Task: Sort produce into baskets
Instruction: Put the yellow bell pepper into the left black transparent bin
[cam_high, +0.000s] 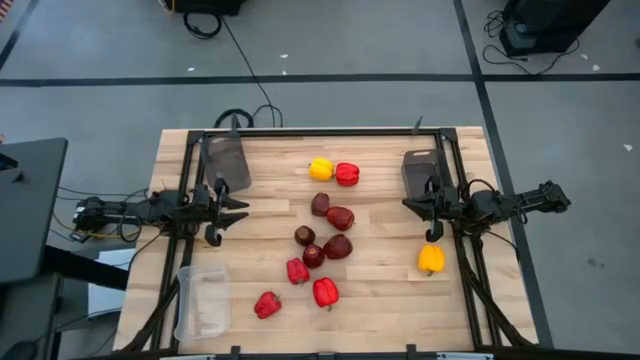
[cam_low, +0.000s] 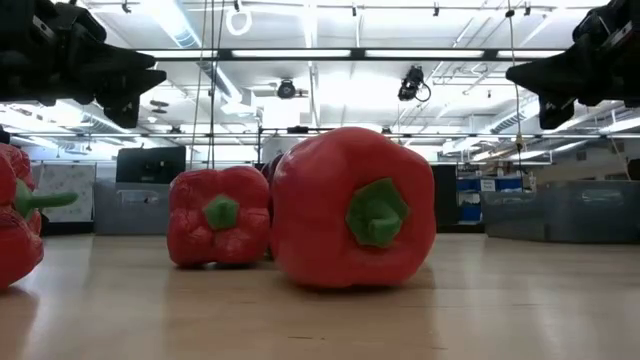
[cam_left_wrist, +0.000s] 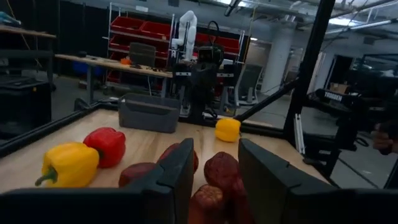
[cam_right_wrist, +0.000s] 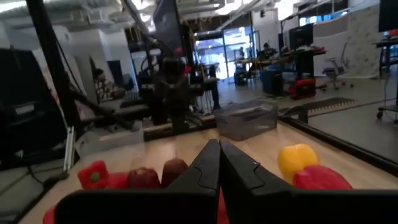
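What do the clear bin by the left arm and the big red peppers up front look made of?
The see-through rectangular bin looks like thin clear plastic: the wooden tabletop shows through its walls. The glossy red bell peppers look like moulded plastic replicas, probably: uniform sheen, blocky lobes, flat matte-green stems. Real produce can't be ruled out.

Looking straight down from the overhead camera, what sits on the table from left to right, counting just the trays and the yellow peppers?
Clear tray → left grey tray → yellow pepper beside a red one → right grey tray → lone yellow pepper.
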